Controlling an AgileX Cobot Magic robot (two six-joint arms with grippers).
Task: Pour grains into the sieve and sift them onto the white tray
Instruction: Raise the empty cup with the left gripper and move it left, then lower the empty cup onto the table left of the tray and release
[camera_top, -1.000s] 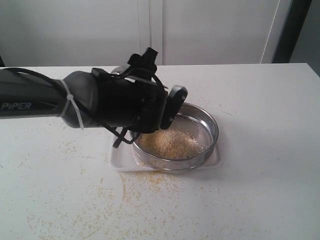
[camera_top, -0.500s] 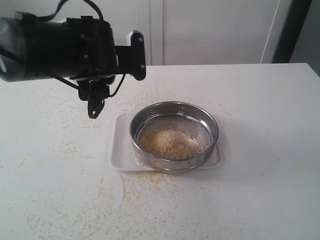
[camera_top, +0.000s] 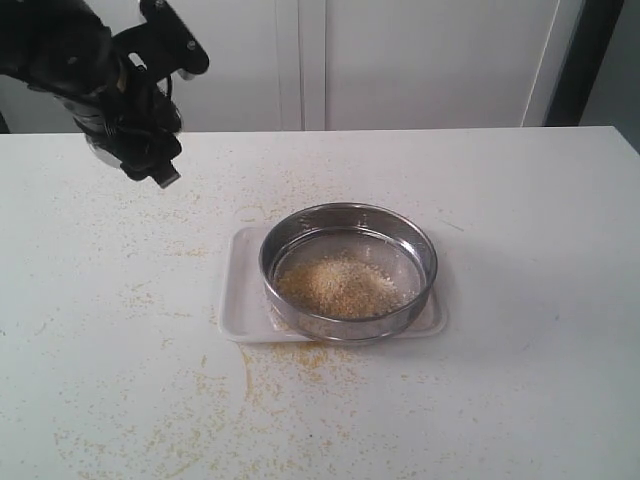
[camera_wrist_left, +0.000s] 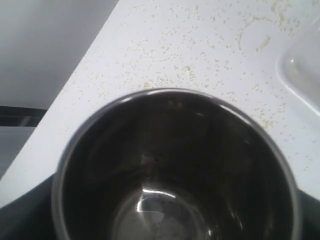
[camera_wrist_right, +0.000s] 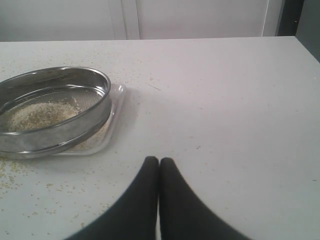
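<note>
Left gripper (camera_top: 160, 115) hanging high over far left of table (camera_top: 520, 200), well apart from sieve (camera_top: 420, 250), clamping steel cup (camera_wrist_left: 170, 175). Cup interior looking dark and empty. Right gripper (camera_wrist_right: 159, 170) hovering low over table, fingers pressing together, gripping nothing. Sieve sitting on white tray (camera_top: 240, 300), near table middle. Grains (camera_top: 340, 283) lying as pale heap on mesh. Loose yellow grains (camera_top: 270, 370) lying scattered on table around tray.

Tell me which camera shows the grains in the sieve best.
The exterior view: it looks down into the sieve onto all the grains. The right wrist view sees them low, partly behind the rim. The left wrist view, filled by the steel cup, misses them.
</note>
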